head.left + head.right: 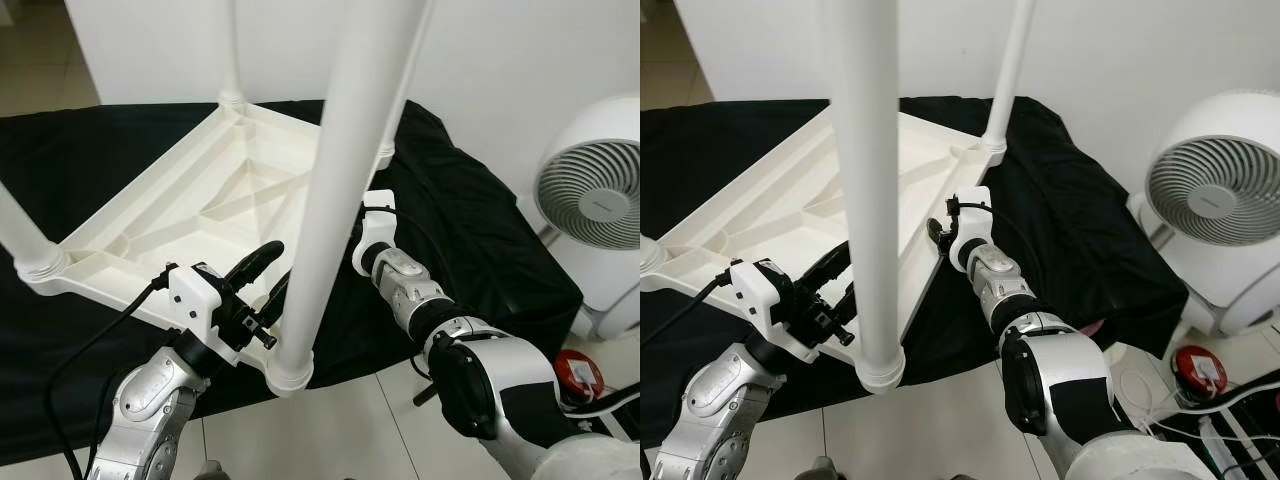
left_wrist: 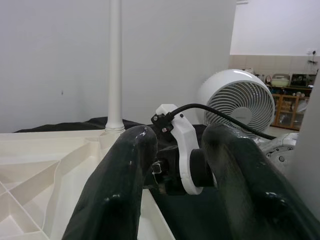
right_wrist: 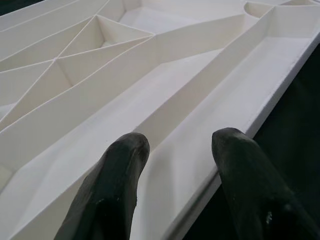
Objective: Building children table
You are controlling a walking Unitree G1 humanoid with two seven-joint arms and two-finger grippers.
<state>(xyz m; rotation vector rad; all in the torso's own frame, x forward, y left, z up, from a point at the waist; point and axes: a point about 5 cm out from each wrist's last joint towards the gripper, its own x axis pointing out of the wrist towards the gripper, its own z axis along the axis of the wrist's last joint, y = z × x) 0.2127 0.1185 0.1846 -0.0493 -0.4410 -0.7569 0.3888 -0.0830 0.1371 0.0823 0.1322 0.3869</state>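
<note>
A white plastic table [image 1: 190, 225] lies upside down on a black cloth, its ribbed underside facing up. Four legs stand in its corners, and the nearest leg [image 1: 335, 180] rises from the front corner socket [image 1: 290, 375]. My left gripper [image 1: 268, 280] is open just left of that leg near its base, holding nothing. My right gripper [image 1: 937, 235] reaches in from the right at the table's right rim. In the right wrist view its fingers [image 3: 120, 165] are spread open over the rim channel [image 3: 210, 115], empty.
The black cloth [image 1: 470, 220] covers a low platform that ends near my feet. A white round fan [image 1: 590, 200] stands on the floor at the right, with a red object [image 1: 578, 372] and cables below it. A white wall is behind.
</note>
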